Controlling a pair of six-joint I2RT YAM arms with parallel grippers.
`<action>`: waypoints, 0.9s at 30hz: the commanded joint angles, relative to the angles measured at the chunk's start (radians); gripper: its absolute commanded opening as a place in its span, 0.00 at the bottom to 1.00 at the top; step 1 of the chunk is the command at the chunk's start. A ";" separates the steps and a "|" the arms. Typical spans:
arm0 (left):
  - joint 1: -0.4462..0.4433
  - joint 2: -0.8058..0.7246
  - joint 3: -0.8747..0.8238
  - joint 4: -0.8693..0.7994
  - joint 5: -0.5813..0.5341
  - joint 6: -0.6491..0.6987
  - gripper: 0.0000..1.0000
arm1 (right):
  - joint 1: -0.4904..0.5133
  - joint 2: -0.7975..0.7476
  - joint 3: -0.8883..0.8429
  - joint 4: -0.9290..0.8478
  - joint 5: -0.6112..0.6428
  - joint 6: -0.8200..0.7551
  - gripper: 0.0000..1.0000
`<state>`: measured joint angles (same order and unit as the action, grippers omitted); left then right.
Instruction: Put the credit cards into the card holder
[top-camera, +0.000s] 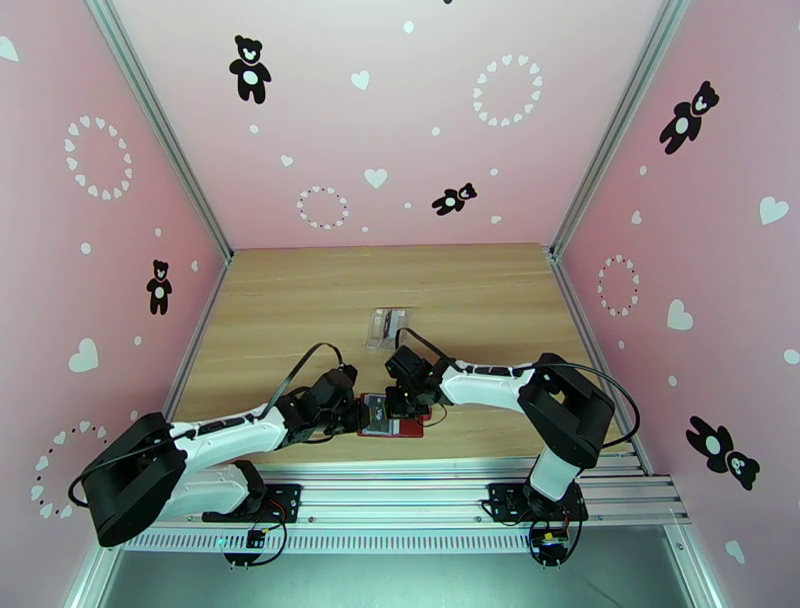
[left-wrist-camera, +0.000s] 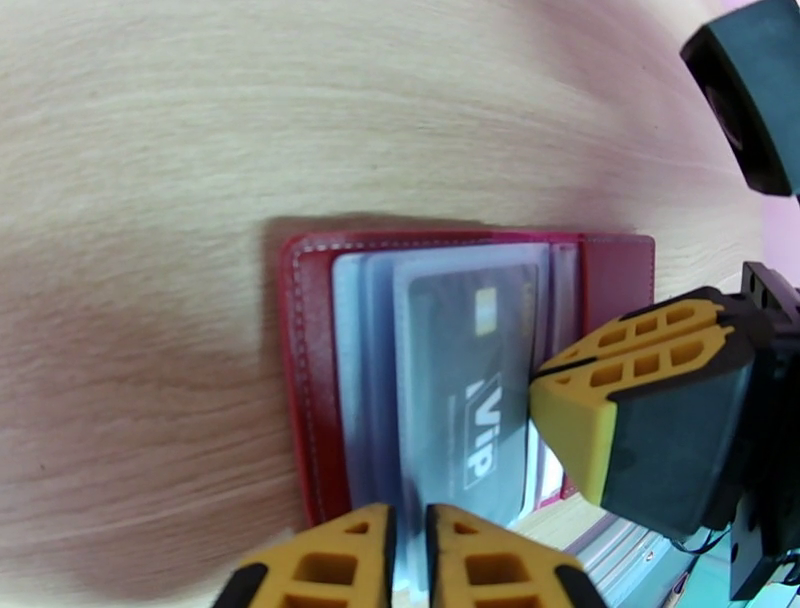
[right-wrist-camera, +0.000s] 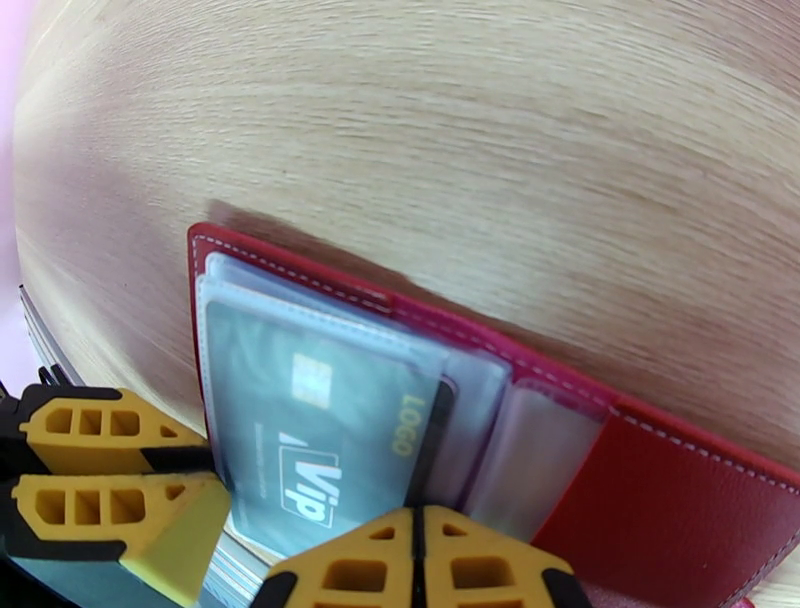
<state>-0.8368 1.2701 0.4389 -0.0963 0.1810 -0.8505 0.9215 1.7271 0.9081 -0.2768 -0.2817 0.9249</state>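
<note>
The dark-red card holder lies open on the table near its front edge, between the two arms; a dark VIP card sits among its clear sleeves; the left claw is pinched on the sleeves' edge; the right claw, fingers together, touches down beside the card.

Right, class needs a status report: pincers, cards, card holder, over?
Left pincer shut on card holder sleeve edge. Right pincer shut, tips on the sleeves. VIP card inside a sleeve. Nothing obstructing; clear tray sits farther back.
</note>
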 joint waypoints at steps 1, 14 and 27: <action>-0.010 0.021 0.029 0.026 0.030 0.004 0.16 | -0.001 0.033 -0.026 -0.004 0.010 0.000 0.07; -0.016 -0.006 0.034 0.077 0.078 -0.004 0.16 | -0.001 0.010 -0.028 0.004 0.004 0.003 0.07; -0.035 0.009 0.076 0.100 0.105 -0.002 0.17 | -0.022 -0.127 -0.030 -0.066 0.046 -0.007 0.18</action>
<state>-0.8612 1.2808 0.4835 -0.0158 0.2596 -0.8513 0.9089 1.6573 0.8974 -0.2939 -0.2668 0.9241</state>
